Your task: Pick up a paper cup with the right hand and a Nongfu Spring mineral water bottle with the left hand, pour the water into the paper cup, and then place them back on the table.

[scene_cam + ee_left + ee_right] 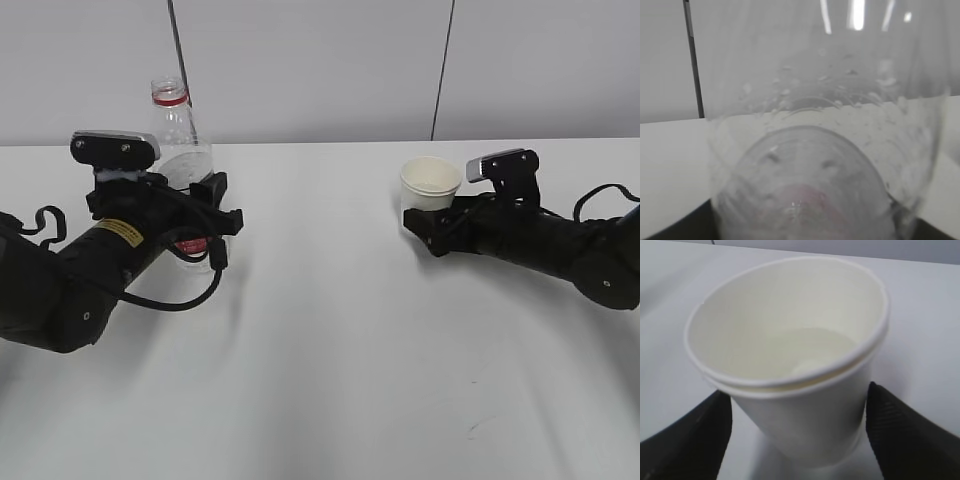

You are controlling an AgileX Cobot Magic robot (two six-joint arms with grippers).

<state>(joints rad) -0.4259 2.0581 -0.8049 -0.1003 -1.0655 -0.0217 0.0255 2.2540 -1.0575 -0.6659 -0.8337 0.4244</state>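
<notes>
The Nongfu Spring mineral water bottle (178, 135) stands upright at the left with its red neck ring on top. My left gripper (215, 210) is shut on its lower body. In the left wrist view the clear bottle (820, 150) fills the frame, with droplets on its wall. The paper cup (431, 183) sits upright at the right with my right gripper (432, 222) open around its lower half. In the right wrist view both black fingers (690, 440) flank the sides of the cup (805, 415), and water (810, 347) lies in its bottom. Two stacked rims show on the cup.
The white table (330, 350) spreads wide between the two arms. A small dark scratch mark (478, 425) lies near the front right. A grey wall with dark vertical seams (440, 70) stands behind the table's far edge.
</notes>
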